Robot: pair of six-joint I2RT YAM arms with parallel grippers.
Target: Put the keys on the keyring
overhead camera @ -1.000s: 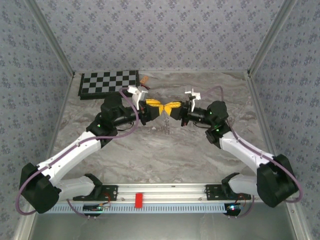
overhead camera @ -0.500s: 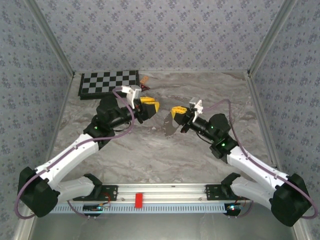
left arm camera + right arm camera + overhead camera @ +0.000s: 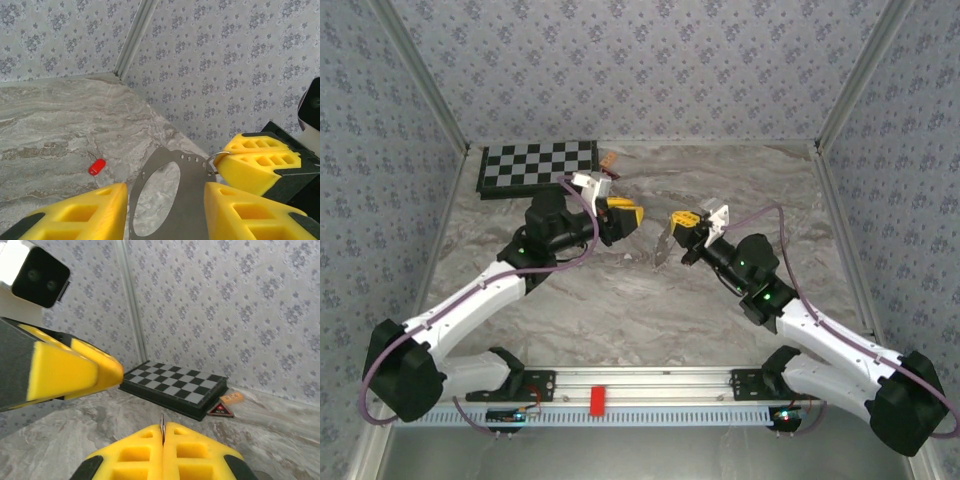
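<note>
Right gripper (image 3: 680,220) pinches the keyring (image 3: 192,205); left gripper (image 3: 632,214) stands parted.

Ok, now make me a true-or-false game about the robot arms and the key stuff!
1. The right fingers are pinched shut on the keyring. True.
2. The red key is already hooked on the keyring. False: the red key lies on the table, apart from the ring.
3. The left fingers are open, with a gap between them. True.
4. The checkerboard sits at the near edge of the table. False: the checkerboard is at the far left corner, by the back wall.
5. A red block sits on the rail at the near edge. True.
</note>
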